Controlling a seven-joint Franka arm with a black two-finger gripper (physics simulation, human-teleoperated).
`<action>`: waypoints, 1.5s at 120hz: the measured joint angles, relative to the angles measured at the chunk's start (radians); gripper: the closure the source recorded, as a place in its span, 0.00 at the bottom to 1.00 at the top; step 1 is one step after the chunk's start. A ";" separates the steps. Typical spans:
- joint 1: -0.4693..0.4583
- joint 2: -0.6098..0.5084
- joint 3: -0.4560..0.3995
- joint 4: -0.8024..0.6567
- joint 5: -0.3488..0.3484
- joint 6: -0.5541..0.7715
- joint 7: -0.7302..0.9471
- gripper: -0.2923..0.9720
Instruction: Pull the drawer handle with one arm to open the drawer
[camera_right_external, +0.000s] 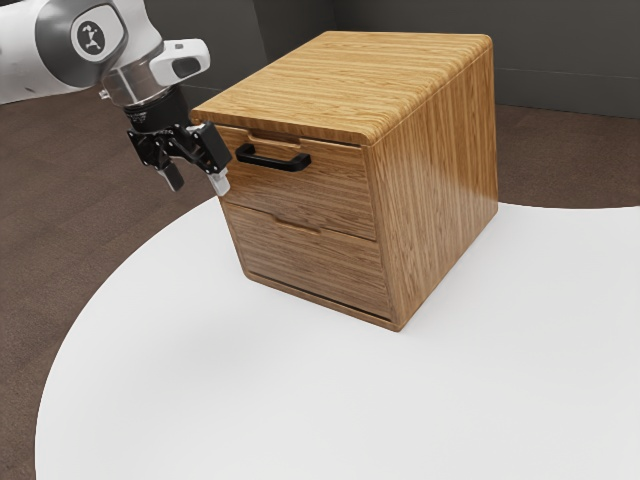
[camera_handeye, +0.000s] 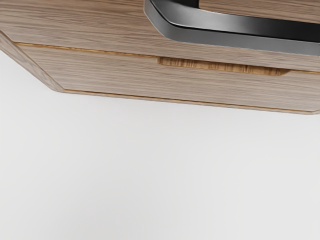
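A wooden two-drawer cabinet (camera_right_external: 400, 130) stands on a white round table (camera_right_external: 300, 400). Its top drawer (camera_right_external: 310, 190) carries a black bar handle (camera_right_external: 272, 157) and sits flush with the cabinet front. My black gripper (camera_right_external: 197, 183) hangs open just off the exterior view's left of the cabinet's front corner, level with the handle and a short way from it, with nothing between its fingers. In the wrist view the handle (camera_handeye: 235, 25) appears close ahead of the hand, above the seam to the lower drawer (camera_handeye: 165, 80).
The lower drawer (camera_right_external: 310, 260) has a recessed notch grip and is flush too. Dark brown floor (camera_right_external: 70, 230) lies beyond the table's curved edge under the arm. White tabletop spreads in front of the cabinet.
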 joint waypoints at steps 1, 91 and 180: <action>0.000 0.000 0.000 0.000 0.000 0.000 0.000 0.23; 0.054 -0.144 -0.017 0.171 0.182 -0.036 0.858 0.23; 0.005 -0.407 -0.060 -0.505 0.041 0.603 1.351 0.39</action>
